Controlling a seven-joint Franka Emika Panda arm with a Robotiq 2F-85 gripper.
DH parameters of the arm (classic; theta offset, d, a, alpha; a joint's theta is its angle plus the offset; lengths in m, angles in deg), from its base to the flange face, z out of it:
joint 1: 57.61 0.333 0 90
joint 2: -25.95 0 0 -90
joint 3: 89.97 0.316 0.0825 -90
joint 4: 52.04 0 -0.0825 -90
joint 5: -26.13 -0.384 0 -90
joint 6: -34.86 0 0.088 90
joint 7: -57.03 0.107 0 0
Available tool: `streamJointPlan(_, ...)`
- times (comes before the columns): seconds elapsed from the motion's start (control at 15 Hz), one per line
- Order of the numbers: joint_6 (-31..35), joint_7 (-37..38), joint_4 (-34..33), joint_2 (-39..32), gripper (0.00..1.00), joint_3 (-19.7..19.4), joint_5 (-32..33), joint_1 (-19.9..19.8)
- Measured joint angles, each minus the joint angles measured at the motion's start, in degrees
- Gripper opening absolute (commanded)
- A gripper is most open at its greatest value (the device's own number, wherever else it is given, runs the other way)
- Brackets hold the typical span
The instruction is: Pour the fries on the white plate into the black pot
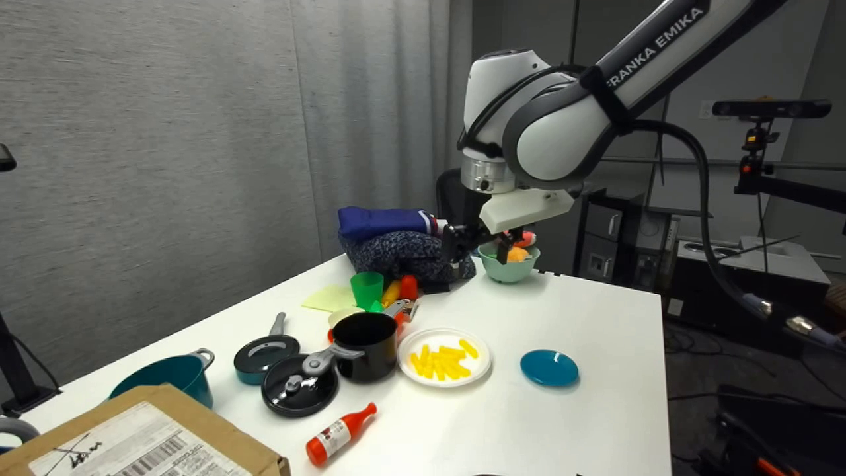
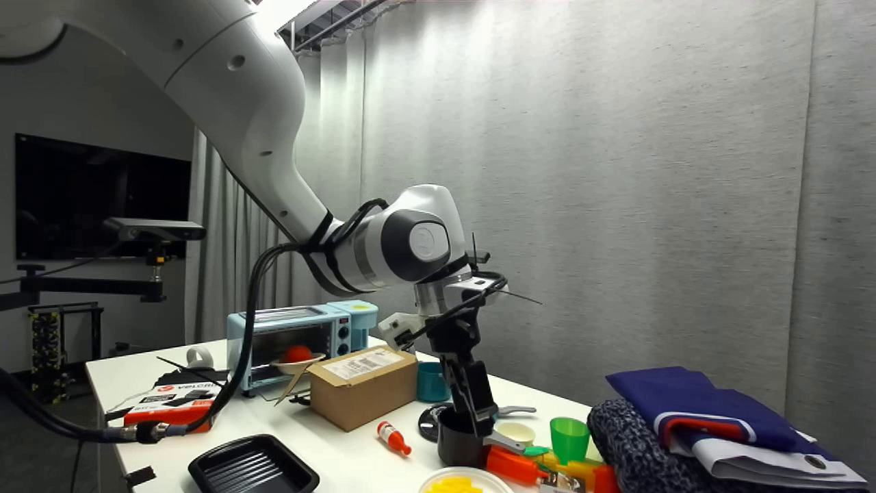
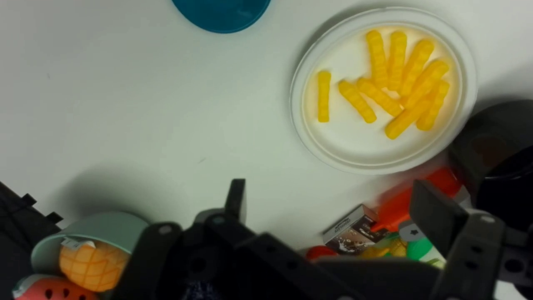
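The jaws gape, holding nothing; below and beyond them sits the white plate [image 3: 349, 139] of fries [image 3: 412, 71]. It looks light, perhaps bendy; I'd pinch its near rim, kept level.

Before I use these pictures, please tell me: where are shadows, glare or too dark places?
Wrist view: soft shadows beside the white plate and green bowl; in an exterior view, the ceiling light glares white; in an exterior view, the black pot shows only darkness inside.

Hand [image 3: 329, 191] aloft — jaws wide apart.
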Motion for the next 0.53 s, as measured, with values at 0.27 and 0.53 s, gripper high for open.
streamJointPlan(0.27, 4.38, -4.1, -0.67, -3.9, 1.0, -2.56, 0.98, -0.05)
streamJointPlan(0.53, 7.01, -19.4, -3.09, -9.24, 1.0, 3.36, -12.85, -6.96)
